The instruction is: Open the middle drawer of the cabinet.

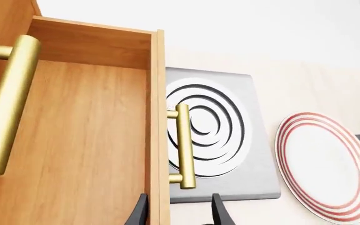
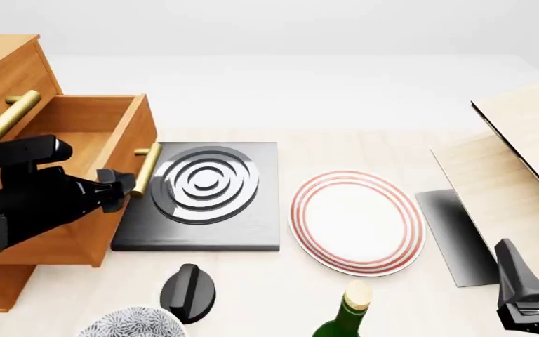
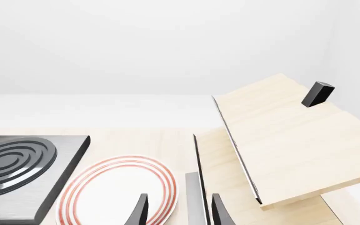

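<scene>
1. The cabinet stands at the far left of the counter, and the middle drawer is pulled well out of it, its wooden floor open to view.
2. The drawer's brass handle sits on the drawer front, hanging over the left edge of the grey burner plate with its ringed coil.
3. Above it, the top drawer's handle is in line with the cabinet face, that drawer shut.
4. The left pincer is right at the drawer front, just beside the handle; in the left wrist view its two dark fingertips stand apart, below the end of the bar, with nothing gripped between them.
5. The right pincer hangs low at the near right corner, well apart from the cabinet; the right wrist view shows its fingers spread with nothing held.
6. A red-ringed plate lies right of the burner, near the pale wooden board.
7. Along the near edge: a black knob, a green bottle, and a patterned bowl.
</scene>
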`<control>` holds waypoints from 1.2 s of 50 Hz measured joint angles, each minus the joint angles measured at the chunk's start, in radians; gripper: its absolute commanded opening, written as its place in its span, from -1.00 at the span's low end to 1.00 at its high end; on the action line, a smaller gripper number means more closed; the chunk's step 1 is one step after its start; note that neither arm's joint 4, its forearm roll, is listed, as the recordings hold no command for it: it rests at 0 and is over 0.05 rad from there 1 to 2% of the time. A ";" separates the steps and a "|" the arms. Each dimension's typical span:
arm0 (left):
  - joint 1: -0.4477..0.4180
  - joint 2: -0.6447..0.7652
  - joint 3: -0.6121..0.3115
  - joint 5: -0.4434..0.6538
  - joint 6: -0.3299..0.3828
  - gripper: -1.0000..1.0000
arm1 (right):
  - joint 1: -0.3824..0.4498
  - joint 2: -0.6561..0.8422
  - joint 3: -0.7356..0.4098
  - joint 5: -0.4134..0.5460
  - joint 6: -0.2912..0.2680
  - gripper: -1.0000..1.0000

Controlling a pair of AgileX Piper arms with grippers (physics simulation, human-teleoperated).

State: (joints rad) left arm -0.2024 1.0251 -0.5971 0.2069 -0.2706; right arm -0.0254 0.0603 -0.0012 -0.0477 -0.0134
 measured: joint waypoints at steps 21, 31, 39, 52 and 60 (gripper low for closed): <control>-0.034 0.005 -0.029 0.021 0.011 1.00 | 0.000 -0.001 0.000 0.001 0.000 1.00; -0.048 0.015 -0.047 0.029 0.021 1.00 | 0.000 -0.001 0.000 0.001 0.000 1.00; -0.060 0.021 -0.060 0.037 0.027 1.00 | 0.000 -0.001 0.000 0.001 0.000 1.00; -0.083 0.021 -0.075 0.049 0.033 1.00 | 0.000 -0.003 0.000 0.003 0.000 1.00; -0.100 0.016 -0.083 0.059 0.035 1.00 | 0.000 -0.005 0.000 0.004 0.000 1.00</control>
State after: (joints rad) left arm -0.3022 1.0409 -0.6806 0.2660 -0.2355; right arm -0.0256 0.0558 -0.0014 -0.0433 -0.0135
